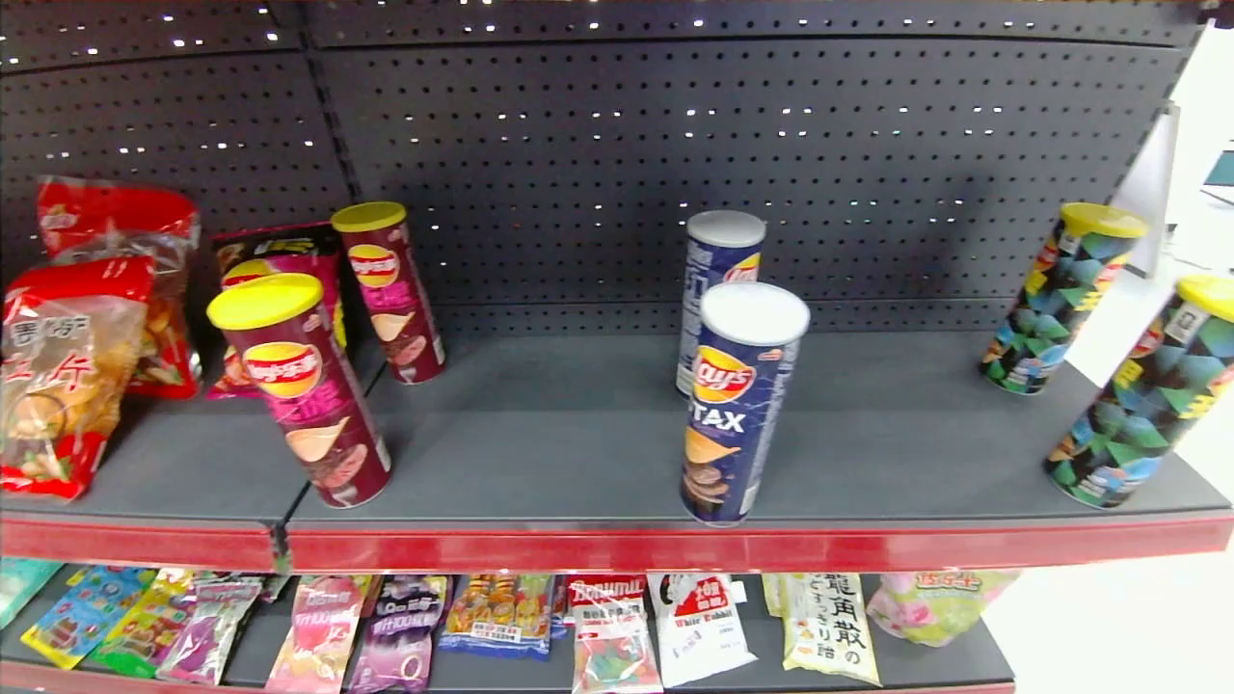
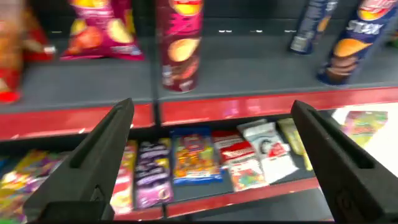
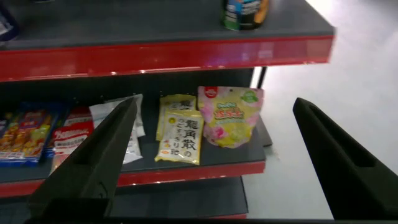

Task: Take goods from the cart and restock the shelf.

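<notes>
A dark shelf (image 1: 578, 434) with a red front edge carries upright chip cans. Two maroon cans with yellow lids (image 1: 299, 386) (image 1: 390, 289) stand at the left. Two blue cans with white lids (image 1: 740, 400) (image 1: 713, 289) stand in the middle, and two patterned cans with yellow lids (image 1: 1060, 299) (image 1: 1147, 395) at the right. My left gripper (image 2: 211, 155) is open and empty in front of the shelf's red edge (image 2: 249, 106), below the front maroon can (image 2: 180, 46). My right gripper (image 3: 214, 155) is open and empty, facing the lower shelf's snack bags (image 3: 183, 134).
Red snack bags (image 1: 67, 366) lean at the shelf's left end. A lower shelf holds several flat snack packets (image 1: 501, 617). There is free room on the upper shelf between the maroon and blue cans and between the blue and patterned cans. White floor (image 3: 348, 124) lies to the right.
</notes>
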